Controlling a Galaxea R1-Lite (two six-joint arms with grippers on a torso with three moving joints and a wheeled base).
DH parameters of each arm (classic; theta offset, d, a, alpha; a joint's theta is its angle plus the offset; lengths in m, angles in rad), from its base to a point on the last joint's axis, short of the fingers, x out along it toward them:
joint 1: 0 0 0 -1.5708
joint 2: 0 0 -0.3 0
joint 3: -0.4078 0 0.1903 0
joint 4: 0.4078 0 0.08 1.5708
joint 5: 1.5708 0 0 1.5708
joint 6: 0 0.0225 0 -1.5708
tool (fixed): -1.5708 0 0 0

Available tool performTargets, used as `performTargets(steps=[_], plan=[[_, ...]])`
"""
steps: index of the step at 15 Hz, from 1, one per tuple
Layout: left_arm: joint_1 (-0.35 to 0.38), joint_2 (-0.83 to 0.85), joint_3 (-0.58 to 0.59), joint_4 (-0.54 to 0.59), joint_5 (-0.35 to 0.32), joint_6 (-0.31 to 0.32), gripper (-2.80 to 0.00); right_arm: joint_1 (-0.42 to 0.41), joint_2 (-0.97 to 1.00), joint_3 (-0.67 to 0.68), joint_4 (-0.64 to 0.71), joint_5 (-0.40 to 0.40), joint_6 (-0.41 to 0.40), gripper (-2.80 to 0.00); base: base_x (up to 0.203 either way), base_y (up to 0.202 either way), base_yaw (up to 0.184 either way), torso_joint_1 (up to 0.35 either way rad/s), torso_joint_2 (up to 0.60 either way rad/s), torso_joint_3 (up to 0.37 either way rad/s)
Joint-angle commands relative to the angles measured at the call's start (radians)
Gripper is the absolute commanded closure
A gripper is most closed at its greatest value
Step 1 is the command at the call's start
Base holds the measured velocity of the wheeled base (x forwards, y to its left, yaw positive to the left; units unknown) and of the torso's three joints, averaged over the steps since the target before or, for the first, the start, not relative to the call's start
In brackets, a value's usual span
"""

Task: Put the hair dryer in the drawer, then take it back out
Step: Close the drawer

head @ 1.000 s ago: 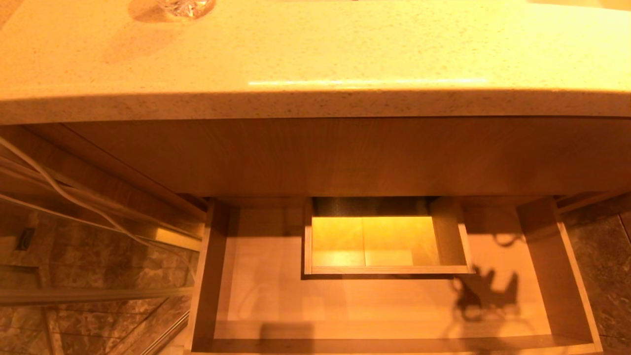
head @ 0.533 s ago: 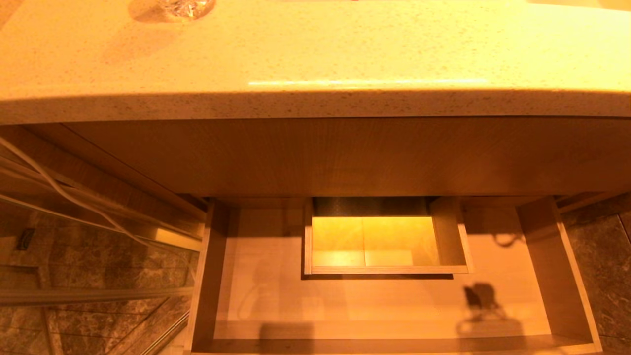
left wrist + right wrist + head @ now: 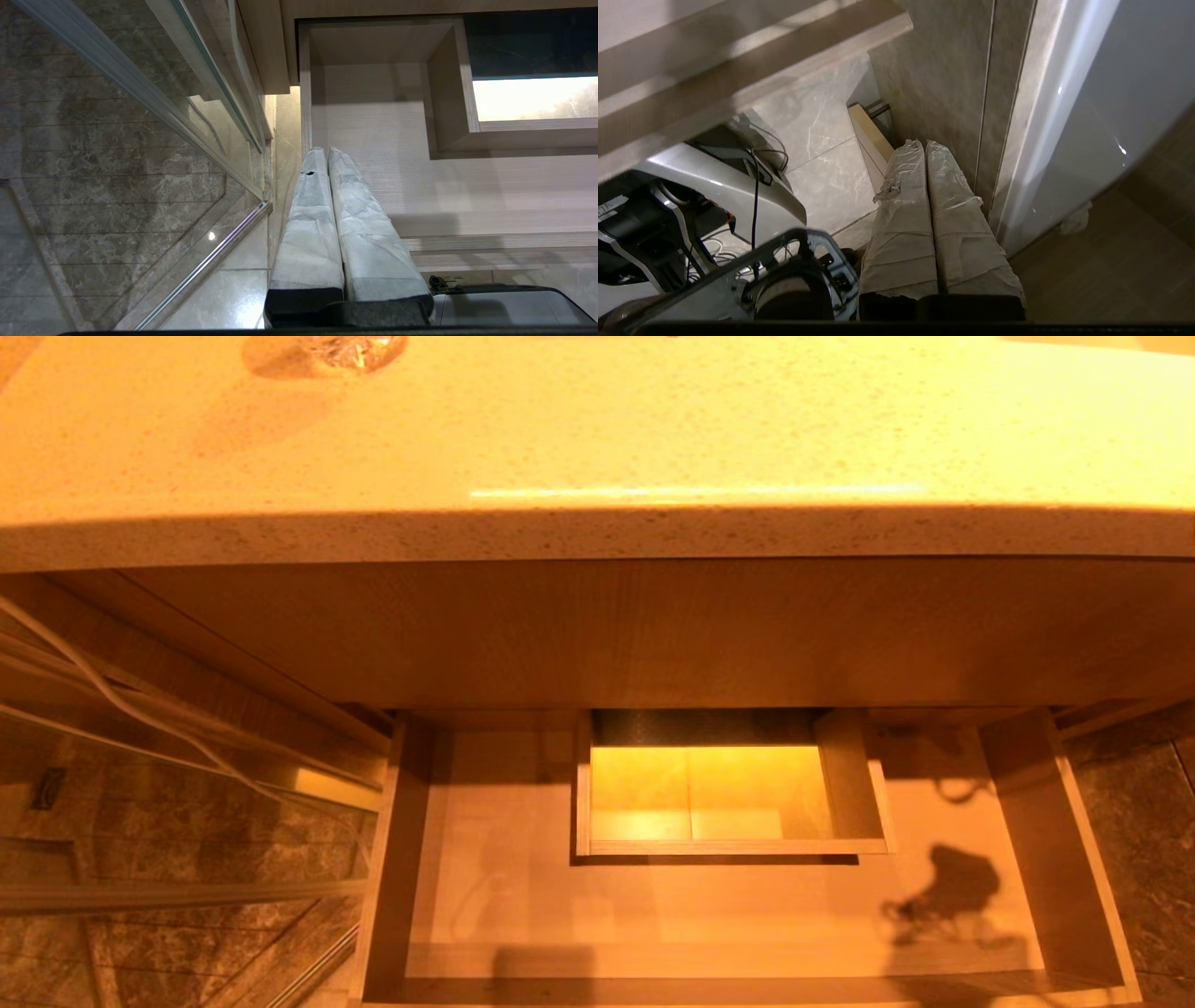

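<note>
Bathroom: vanity countertop (image 3: 597,448), marble tiles (image 3: 117,154)

The drawer (image 3: 439,859) stands open under the countertop (image 3: 597,439).

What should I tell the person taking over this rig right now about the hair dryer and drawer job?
Left gripper: shut, empty, parked beside the drawer's left front corner.
Right gripper: shut, empty, off to the drawer's right over the floor; only its shadow falls on the drawer bottom.
Drawer: pulled open under the countertop, nothing lying in it around the boxed cut-out.
Hair dryer: in no view, so its place and which step is done cannot be told.
Left: find the hair dryer before going on.
</note>
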Motion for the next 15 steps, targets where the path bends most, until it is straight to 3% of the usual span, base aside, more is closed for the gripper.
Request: performTargets(steps=[1, 4, 13, 15], plan=[[0.0, 0.0, 0.002, -0.001, 0.0, 0.0, 0.0, 0.001, 0.061, -0.027, -0.026, 0.004, -0.006, 0.0, 0.0, 0.0, 0.0, 0.0, 0.0, 0.0], [0.0, 0.0, 0.002, -0.001, 0.0, 0.0, 0.0, 0.04, 0.003, -0.035, -0.053, 0.006, -0.01, 0.0, 0.0, 0.0, 0.0, 0.0, 0.0, 0.0], [0.0, 0.0, 0.002, -0.001, 0.0, 0.0, 0.0, 0.052, -0.156, -0.004, -0.057, 0.009, -0.03, 0.0, 0.0, 0.0, 0.0, 0.0, 0.0, 0.0], [0.0, 0.0, 0.002, -0.001, 0.0, 0.0, 0.0, 0.052, -0.23, 0.029, -0.051, 0.009, -0.03, 0.0, 0.0, 0.0, 0.0, -0.196, 0.08, -0.161]])
